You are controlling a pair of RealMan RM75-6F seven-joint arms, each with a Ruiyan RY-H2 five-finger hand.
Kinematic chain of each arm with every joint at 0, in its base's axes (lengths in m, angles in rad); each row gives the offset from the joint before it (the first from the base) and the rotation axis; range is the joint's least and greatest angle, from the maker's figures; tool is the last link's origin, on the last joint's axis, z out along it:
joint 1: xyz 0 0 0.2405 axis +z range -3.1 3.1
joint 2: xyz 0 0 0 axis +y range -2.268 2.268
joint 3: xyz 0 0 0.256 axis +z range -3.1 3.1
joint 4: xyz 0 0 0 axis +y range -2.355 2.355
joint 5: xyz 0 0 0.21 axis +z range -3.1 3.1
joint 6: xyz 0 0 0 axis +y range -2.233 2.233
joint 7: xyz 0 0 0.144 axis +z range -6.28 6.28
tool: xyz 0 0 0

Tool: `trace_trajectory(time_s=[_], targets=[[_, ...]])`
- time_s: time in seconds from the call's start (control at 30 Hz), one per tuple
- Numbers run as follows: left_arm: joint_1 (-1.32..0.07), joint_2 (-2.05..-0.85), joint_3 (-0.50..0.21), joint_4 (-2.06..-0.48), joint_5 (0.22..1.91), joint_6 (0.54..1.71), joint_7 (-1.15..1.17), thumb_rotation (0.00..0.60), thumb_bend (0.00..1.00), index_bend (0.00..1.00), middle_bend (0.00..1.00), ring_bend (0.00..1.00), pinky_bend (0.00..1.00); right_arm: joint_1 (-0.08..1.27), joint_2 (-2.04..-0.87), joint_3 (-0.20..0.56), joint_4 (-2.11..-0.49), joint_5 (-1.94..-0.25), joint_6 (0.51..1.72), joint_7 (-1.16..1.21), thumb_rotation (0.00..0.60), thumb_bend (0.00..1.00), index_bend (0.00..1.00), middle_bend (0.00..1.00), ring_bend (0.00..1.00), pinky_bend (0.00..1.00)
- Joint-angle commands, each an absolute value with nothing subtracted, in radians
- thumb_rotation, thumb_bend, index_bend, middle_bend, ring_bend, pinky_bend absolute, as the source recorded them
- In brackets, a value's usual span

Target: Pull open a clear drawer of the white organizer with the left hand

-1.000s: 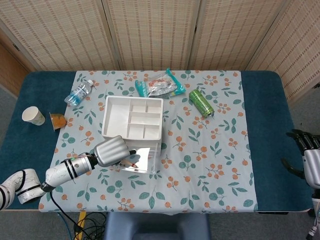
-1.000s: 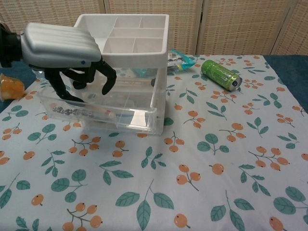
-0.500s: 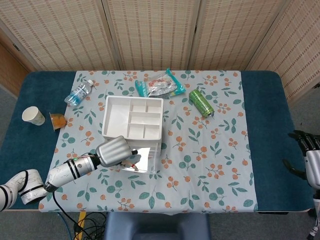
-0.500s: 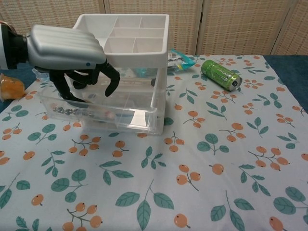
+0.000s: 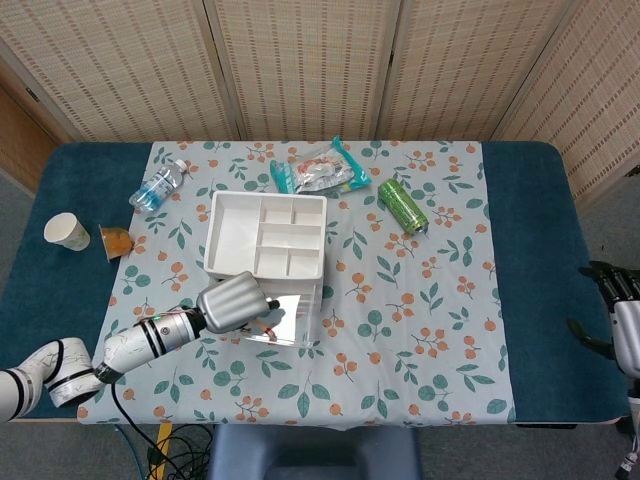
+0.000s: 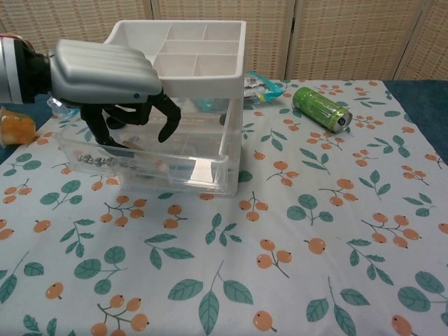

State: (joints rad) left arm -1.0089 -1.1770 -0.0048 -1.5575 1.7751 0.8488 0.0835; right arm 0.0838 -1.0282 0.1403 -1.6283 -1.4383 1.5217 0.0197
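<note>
at the near front of the white organizer, the left hand hangs over the pulled-out clear drawer, fingers curled down into it, some reaching its contents, with no firm grasp discernible.

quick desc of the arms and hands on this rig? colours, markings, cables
Left hand: ribbed silver-grey back shell with a small blue dot, black fingers. Left arm: glossy white segments, with black bands on a silver wrist section. A black cable trails below it. Right hand: black fingers and a silver-grey body, partly cut off at the frame edge; its arm barely shows.
</note>
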Motion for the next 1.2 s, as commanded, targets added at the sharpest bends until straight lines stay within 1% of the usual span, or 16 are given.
trace_trajectory(time_s=[0.03,0.47,0.63,1.0,1.2], targets=[[-1.011,-1.181,-0.005,-1.555,1.773,0.847,0.086,0.600,0.20,0.48,0.98,1.00,1.00,0.084,-1.029,0.140,-1.627,-1.438,1.521,0.021,0.600,0.24,0.22,0.19,0.22,0.21],[-1.025,-1.189,-0.002,-1.557,1.758,0.827,0.077,0.600,0.20,0.50,0.98,1.00,1.00,0.085,-1.033,0.141,-1.615,-1.433,1.514,0.030,0.600,0.24,0.22,0.19,0.22,0.22],[-1.032,-1.189,-0.001,-1.563,1.753,0.817,0.069,0.600,0.26,0.49,0.97,1.00,1.00,0.084,-1.034,0.141,-1.612,-1.430,1.513,0.033,0.600,0.24,0.22,0.19,0.22,0.21],[-1.040,-1.187,0.004,-1.569,1.752,0.810,0.070,0.600,0.31,0.49,0.97,1.00,1.00,0.080,-1.034,0.142,-1.609,-1.428,1.516,0.037,0.600,0.24,0.22,0.19,0.22,0.22],[-1.043,-1.190,0.006,-1.567,1.758,0.813,0.080,0.600,0.31,0.48,0.97,1.00,1.00,0.079,-1.035,0.142,-1.609,-1.425,1.515,0.036,0.600,0.24,0.22,0.19,0.22,0.22]])
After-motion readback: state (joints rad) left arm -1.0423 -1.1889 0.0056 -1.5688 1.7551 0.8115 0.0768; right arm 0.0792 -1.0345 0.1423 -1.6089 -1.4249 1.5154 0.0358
